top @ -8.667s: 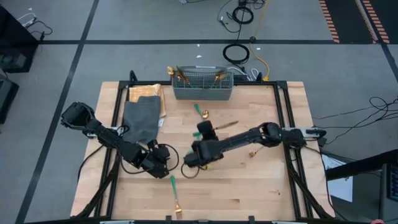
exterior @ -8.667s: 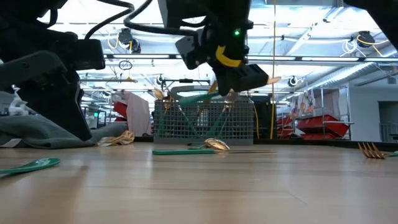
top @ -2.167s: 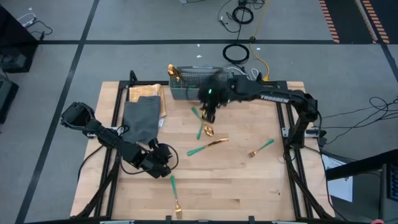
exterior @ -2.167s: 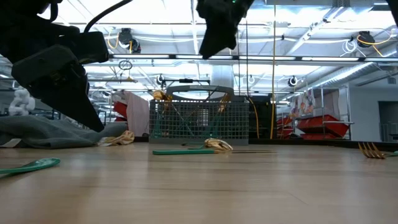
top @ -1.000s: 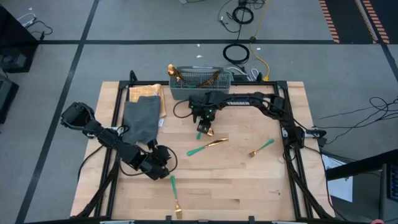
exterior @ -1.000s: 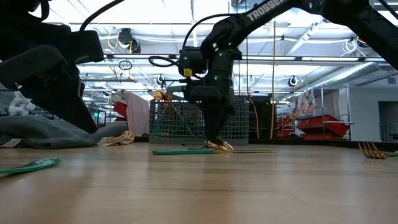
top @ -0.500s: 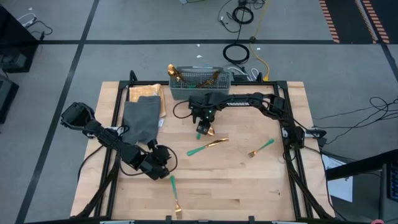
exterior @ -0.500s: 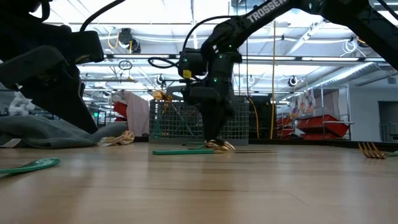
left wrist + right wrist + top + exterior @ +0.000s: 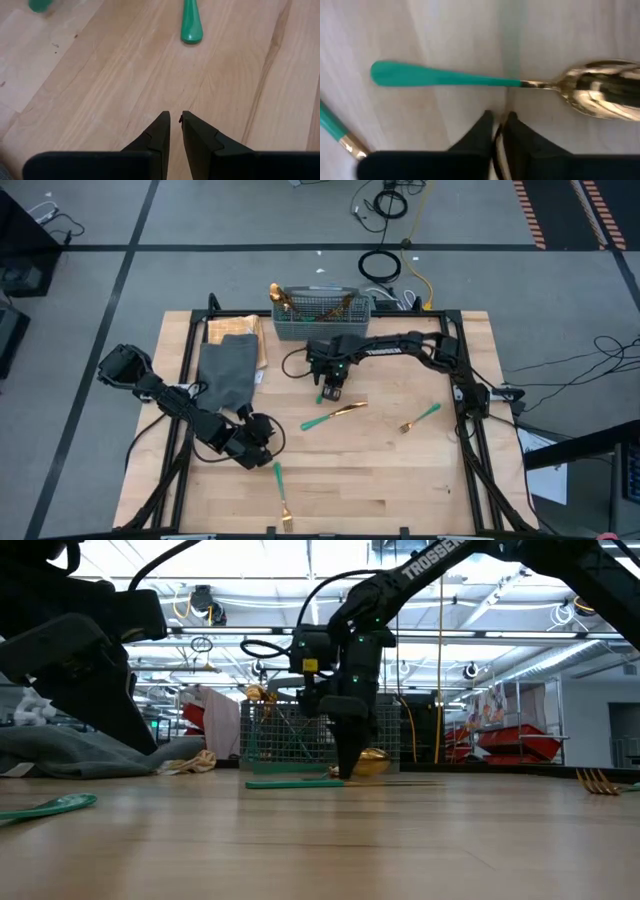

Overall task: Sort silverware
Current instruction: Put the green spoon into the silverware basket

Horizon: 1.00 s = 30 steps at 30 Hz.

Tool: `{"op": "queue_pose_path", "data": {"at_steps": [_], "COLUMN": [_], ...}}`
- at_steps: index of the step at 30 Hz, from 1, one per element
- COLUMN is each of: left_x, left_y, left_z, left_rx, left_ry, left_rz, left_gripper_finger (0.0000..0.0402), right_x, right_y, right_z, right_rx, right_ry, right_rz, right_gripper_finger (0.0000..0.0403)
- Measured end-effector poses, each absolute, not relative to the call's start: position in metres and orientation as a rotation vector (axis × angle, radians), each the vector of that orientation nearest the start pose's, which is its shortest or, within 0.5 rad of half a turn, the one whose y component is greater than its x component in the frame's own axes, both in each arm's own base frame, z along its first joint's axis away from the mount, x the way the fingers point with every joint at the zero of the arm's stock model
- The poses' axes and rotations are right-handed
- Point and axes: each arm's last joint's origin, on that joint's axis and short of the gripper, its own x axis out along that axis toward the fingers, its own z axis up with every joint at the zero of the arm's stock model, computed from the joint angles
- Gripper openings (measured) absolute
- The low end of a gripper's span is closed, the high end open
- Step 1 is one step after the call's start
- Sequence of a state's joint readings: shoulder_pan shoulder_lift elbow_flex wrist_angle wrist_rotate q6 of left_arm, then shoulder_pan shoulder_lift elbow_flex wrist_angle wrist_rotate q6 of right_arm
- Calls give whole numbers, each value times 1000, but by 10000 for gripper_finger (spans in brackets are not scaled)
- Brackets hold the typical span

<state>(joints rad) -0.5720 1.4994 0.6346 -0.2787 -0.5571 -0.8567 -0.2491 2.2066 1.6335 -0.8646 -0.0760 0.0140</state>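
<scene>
Right wrist view alone: spoon [image 9: 520,86] beside near-shut jaws.

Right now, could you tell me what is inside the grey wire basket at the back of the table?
The basket holds a few gold-headed pieces standing with teal handles down; its floor is hidden by the mesh.

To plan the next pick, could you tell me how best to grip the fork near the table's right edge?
Probably mid-handle on the fork, from straight above, pinching across it. It lies flat on the table, ruling out a side approach, and the straight teal handle is evener than the tines.
</scene>
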Motion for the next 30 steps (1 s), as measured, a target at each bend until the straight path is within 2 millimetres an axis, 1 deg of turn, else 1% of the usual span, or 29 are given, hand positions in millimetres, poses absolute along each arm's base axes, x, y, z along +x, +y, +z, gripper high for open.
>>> {"op": "queue_pose_path", "data": {"at_steps": [4,7,9,11,13,17,19,22,24,26,28,30], "left_x": [214,213,213,213,213,214,214,214,214,214,214,214], "left_y": [-119,-119,-119,-119,-119,-119,-119,-119,-120,-120,-119,-120], "left_z": [135,135,135,135,135,135,135,135,136,136,135,136], "left_rx": [-180,-179,-179,-179,-179,-181,-181,-184,-186,-186,-185,-185], "left_ry": [870,870,870,870,870,869,869,866,864,864,865,865], "left_rz": [384,383,383,383,383,383,383,382,381,381,382,382], "left_gripper_finger": [58,58,58,58,58,58,58,58,58,58,58,58], "right_x": [416,416,414,412,412,411,415,421,424,426,429,434], "right_y": [-100,-94,-89,-82,-77,-66,-61,-58,-61,-70,-83,-97], "right_z": [138,141,146,154,168,203,221,257,279,298,311,319], "right_rx": [243,204,188,136,83,-59,-157,-318,-439,-580,-726,-864], "right_ry": [1423,1430,1468,1505,1518,1563,1551,1474,1412,1359,1330,1319], "right_rz": [-153,-163,-158,-178,-197,-284,-334,-427,-511,-613,-701,-765], "right_gripper_finger": [6,4,3,2,2,1,1,1,1,0,0,0]}}
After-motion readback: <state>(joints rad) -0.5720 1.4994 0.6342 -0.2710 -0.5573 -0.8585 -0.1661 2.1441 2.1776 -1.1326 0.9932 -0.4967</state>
